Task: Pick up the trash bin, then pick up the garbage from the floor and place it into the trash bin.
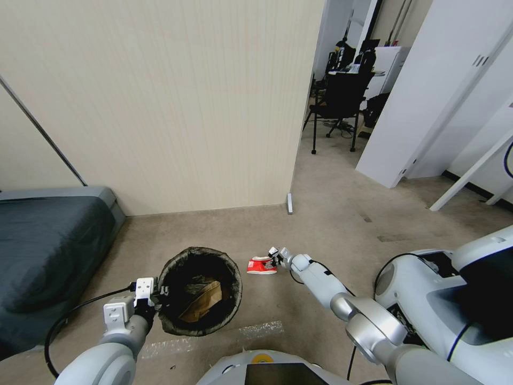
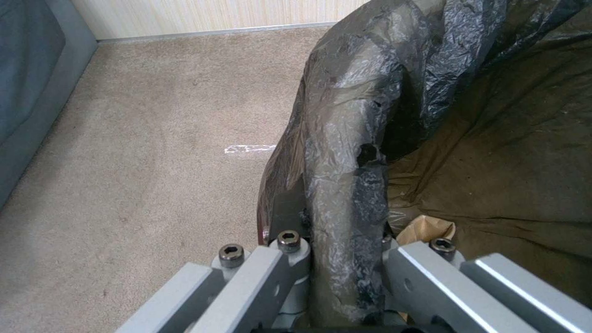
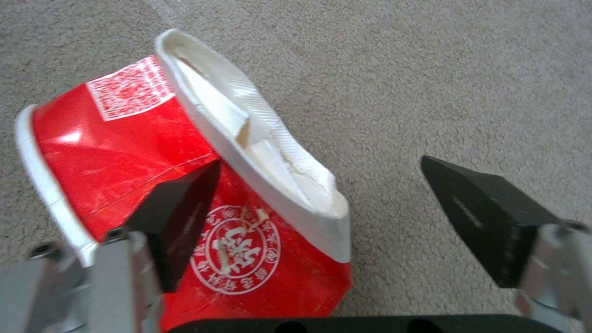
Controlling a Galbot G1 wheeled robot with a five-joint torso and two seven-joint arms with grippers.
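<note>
The left pincer [image 2: 336, 259] is clamping the lined rim of the bin [image 1: 199, 291], keeping it lifted beside the robot so litter can drop in; brown paper [image 1: 203, 300] is lying inside. The right pincer [image 3: 321, 222] is reaching wide over a crushed red carton [image 3: 185, 185] on the floor [image 1: 331, 214], apparently preparing to grasp it.

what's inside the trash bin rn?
Crumpled brown paper lies on the dark liner inside the trash bin, held at its rim by the left gripper. Anything beneath the paper is hidden.
</note>
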